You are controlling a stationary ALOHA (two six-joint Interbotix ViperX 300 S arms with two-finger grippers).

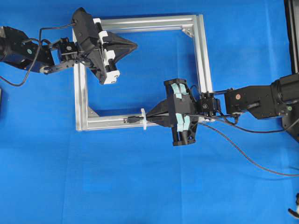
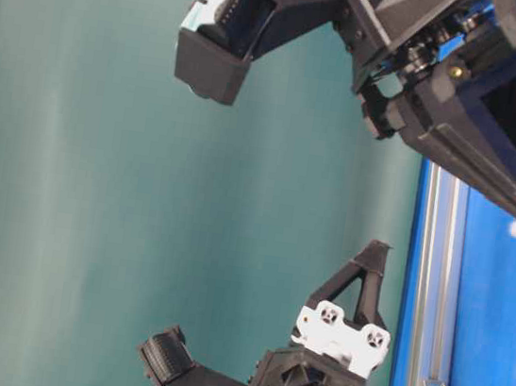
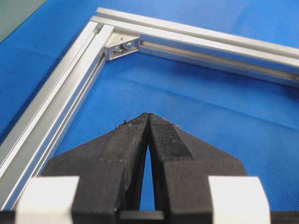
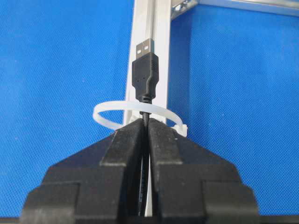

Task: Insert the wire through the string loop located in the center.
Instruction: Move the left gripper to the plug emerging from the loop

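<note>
The wire (image 4: 145,70) is a thin black cable ending in a USB plug with a metal tip. My right gripper (image 4: 145,123) is shut on the cable just behind the plug. The whitish string loop (image 4: 135,108) stands on the frame's near rail, right at my right fingertips. The cable runs through the loop, and the plug lies beyond it over the rail. Overhead, the plug (image 1: 132,120) sits left of the loop (image 1: 144,118) and the right gripper (image 1: 148,115) right of it. My left gripper (image 1: 135,45) is shut on nothing, hovering inside the frame's far left corner.
The silver aluminium frame (image 1: 203,51) lies square on the blue mat, with brackets in its corners (image 3: 122,45). The wire's loose length (image 1: 243,156) trails right from the right arm across the mat. A dark stand rises at the right edge (image 1: 292,32).
</note>
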